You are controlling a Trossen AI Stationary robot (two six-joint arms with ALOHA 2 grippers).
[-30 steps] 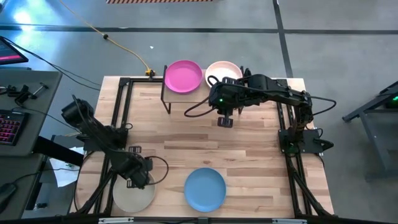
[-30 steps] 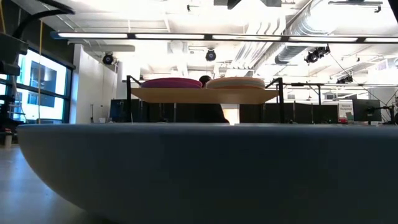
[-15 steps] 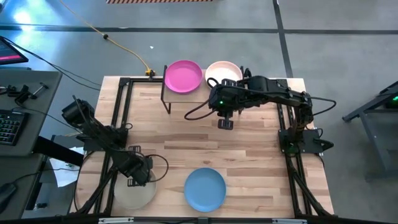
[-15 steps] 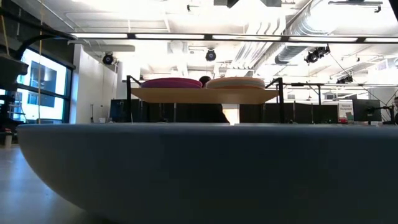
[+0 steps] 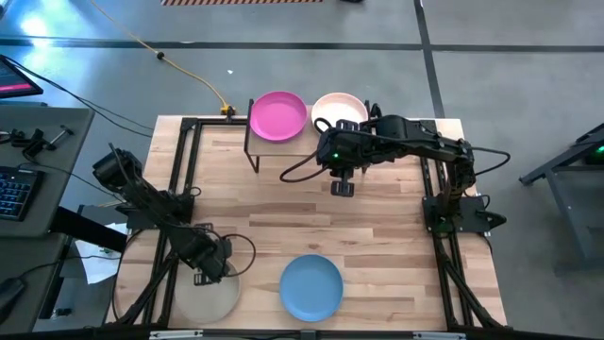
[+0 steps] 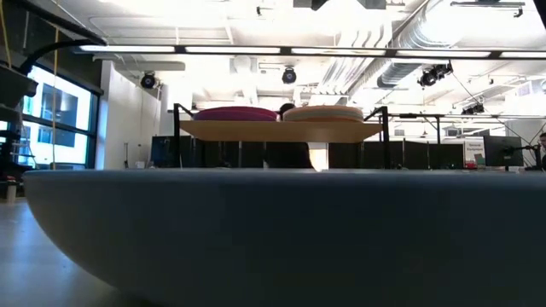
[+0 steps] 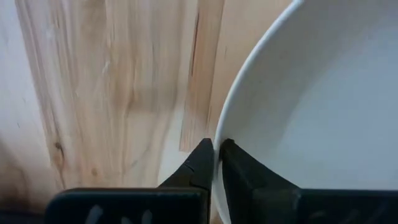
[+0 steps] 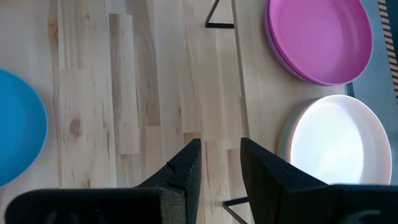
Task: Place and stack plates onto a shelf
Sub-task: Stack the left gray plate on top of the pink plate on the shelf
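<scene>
A beige plate [image 5: 206, 297] lies near the table's near left corner, and my left gripper [image 5: 215, 266] is shut on its far rim. A blue plate [image 5: 311, 286] lies flat at the near edge and fills the foreground of the low view as a blue plate [image 6: 273, 230]. The shelf [image 6: 281, 130] stands at the far edge. It carries a magenta plate [image 5: 278, 115] and a pale pink plate [image 5: 340, 108], each on top of other plates. My right gripper [image 5: 342, 187] hangs open over bare wood just in front of the shelf. My left gripper pinches the beige plate's rim [image 7: 219, 134], one finger inside the plate and one finger [image 7: 200, 163] outside it. The fingers lie across the rim, coming from above. Whether the plate is raised off the wood I cannot tell.
Black frame rails run along the table's left and right edges [image 5: 439, 203]. Bare wood stretches between the shelf and the blue plate. The right wrist view shows the magenta plate [image 8: 317, 37], the pale pink plate [image 8: 336, 140] and the blue plate's edge [image 8: 18, 124].
My right gripper has kept its place in front of the shelf and has stayed open.
</scene>
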